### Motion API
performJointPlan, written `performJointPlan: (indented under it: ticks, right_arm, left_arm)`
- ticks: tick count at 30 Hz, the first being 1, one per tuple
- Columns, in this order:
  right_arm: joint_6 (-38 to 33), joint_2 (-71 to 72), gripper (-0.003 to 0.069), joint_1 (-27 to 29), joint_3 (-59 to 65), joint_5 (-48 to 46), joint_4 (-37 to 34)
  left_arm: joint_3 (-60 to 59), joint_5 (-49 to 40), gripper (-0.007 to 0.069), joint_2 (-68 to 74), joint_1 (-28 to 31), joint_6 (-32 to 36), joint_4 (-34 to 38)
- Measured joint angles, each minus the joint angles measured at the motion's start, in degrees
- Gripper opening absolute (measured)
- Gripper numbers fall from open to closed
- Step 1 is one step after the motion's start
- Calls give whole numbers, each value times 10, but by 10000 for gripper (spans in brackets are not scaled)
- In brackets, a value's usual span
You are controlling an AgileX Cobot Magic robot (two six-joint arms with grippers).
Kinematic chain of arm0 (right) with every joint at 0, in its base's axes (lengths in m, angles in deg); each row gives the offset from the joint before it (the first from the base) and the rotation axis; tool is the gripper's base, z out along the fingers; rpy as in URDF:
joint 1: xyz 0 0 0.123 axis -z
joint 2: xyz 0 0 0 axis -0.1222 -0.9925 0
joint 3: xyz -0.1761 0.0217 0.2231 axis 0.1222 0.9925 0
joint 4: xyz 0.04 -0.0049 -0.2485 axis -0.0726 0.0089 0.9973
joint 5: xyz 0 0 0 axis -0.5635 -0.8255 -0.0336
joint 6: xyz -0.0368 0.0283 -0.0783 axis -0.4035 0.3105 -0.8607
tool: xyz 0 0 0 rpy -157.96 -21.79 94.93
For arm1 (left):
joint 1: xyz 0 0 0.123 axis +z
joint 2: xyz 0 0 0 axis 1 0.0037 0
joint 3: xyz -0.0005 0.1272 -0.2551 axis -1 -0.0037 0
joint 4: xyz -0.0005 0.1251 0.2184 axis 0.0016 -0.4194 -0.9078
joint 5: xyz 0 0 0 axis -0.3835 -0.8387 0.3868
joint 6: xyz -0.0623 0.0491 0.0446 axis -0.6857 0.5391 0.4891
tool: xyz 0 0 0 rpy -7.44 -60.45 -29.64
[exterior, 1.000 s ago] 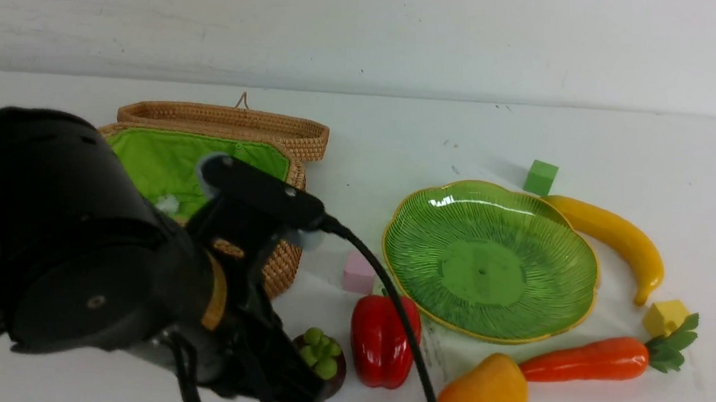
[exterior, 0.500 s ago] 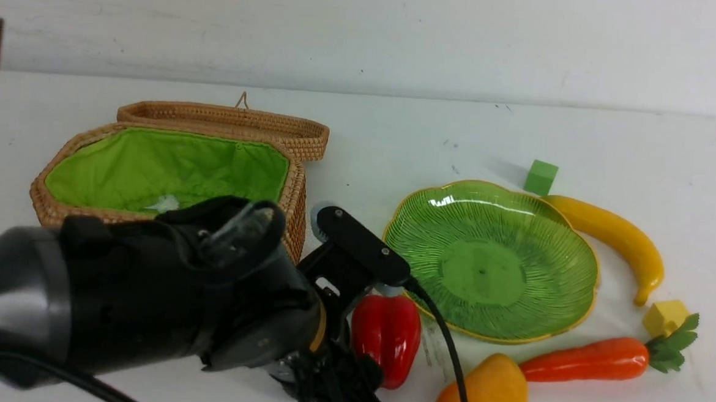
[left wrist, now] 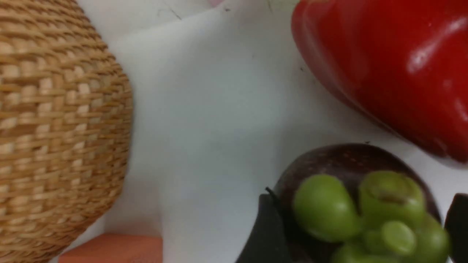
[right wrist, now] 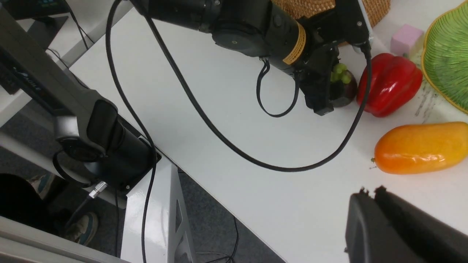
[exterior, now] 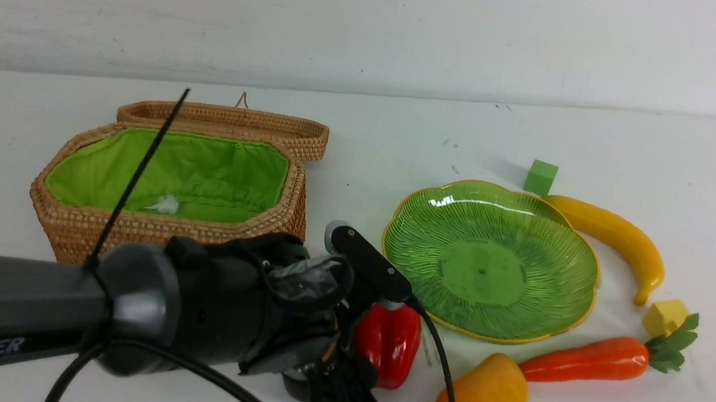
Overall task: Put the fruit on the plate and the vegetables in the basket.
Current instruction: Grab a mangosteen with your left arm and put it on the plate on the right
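Note:
The dark-purple mangosteen [left wrist: 343, 162] with its green cap sits on the table between the red bell pepper [exterior: 390, 343] and the basket [exterior: 166, 231]. My left gripper [left wrist: 362, 197] is down over it, open, one finger on each side; a sliver of table shows by one finger. In the front view the arm hides the mangosteen. The green plate [exterior: 490, 257] lies empty. The mango [exterior: 482, 397], carrot [exterior: 589, 359] and banana [exterior: 613, 236] lie around it. My right gripper [right wrist: 369, 190] hovers shut and empty near the mango [right wrist: 420, 146].
A green cube [exterior: 540, 177] and a yellow cube [exterior: 664, 316] lie by the banana. A pink cube [right wrist: 406, 38] sits between basket and plate. An orange block [left wrist: 113, 248] lies by the basket wall. The left arm's black cable [right wrist: 256, 160] loops over the table's front edge.
My left arm has swung lower and to the right, uncovering the basket. Its gripper has opened and come down around the mangosteen. The objects have not moved.

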Motion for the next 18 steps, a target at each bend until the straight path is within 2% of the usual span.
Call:
performJointPlan:
  ticks: [6, 11, 18]
  right_arm:
    - [0, 0, 35, 0, 0, 0, 0]
    - [0, 0, 35, 0, 0, 0, -1]
    - [0, 0, 35, 0, 0, 0, -1]
  left_arm:
    - [5, 2, 575, 11, 0, -1, -6]
    - [6, -8, 537, 11, 0, -3, -6]
    - [16, -66, 537, 5, -1, -6, 9]
